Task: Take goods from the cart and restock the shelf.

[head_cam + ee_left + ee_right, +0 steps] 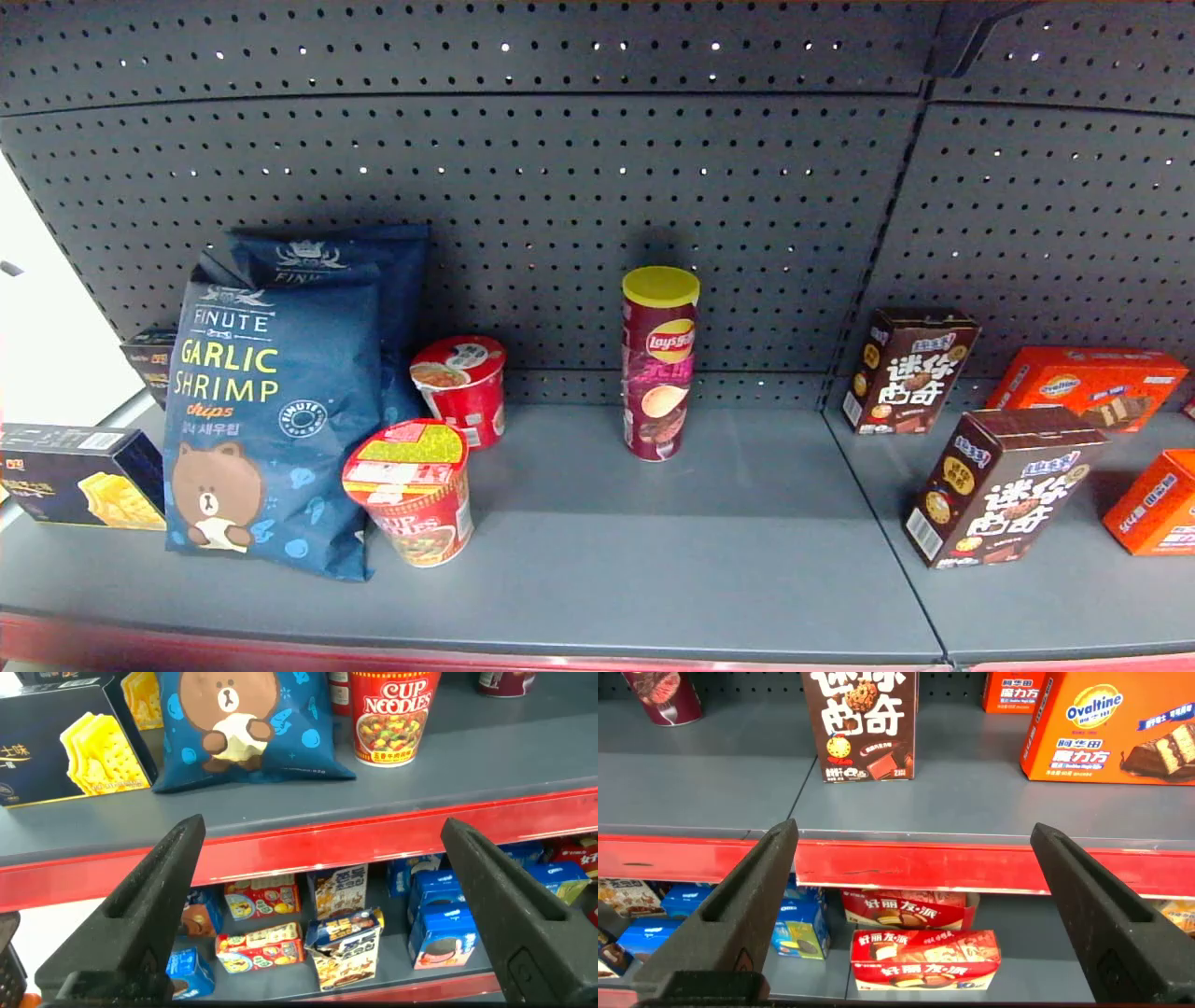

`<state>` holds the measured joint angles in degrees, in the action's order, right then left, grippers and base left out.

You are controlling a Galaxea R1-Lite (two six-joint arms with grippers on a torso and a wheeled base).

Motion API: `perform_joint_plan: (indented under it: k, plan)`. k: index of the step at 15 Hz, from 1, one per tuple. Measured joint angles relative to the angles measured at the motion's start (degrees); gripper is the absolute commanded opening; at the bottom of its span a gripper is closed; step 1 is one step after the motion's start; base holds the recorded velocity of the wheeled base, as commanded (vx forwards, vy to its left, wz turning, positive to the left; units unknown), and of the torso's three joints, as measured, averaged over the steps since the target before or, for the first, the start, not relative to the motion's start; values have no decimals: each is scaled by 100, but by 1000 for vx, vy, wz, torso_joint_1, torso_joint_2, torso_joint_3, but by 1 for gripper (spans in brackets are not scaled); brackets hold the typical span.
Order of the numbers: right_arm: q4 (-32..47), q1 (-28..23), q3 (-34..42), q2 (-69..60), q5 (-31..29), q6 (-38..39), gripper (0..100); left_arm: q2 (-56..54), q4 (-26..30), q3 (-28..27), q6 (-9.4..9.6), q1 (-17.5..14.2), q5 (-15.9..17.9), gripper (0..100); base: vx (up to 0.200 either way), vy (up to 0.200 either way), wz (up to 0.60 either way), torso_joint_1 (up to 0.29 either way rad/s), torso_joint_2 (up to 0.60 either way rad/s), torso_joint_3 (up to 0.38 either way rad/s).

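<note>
At centre frame, the chips can (660, 364) looks light, stiff and slick, so grip its middle; your left tool (322, 831) and right tool (913, 833) gape wide.

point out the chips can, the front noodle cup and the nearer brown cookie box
chips can (660, 371): head view, middle of its label.
front noodle cup (391, 719): left wrist view, its front label.
nearer brown cookie box (1006, 497): head view, its front face.
</note>
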<state>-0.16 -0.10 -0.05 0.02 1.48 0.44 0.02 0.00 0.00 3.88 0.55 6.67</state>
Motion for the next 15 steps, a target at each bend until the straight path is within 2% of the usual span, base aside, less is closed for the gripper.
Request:
perform_joint_plan:
  k: [4, 15]
  plan:
    - [0, 0, 0, 0, -2, -1, 100, 0, 0, 0, 0, 2, 0, 100, 0, 0, 0, 0, 0, 0]
    - [-6, 0, 0, 0, -44, -66, 100, 0, 0, 0, 0, -2, 2, 100, 0, 0, 600, 3, 3, 2]
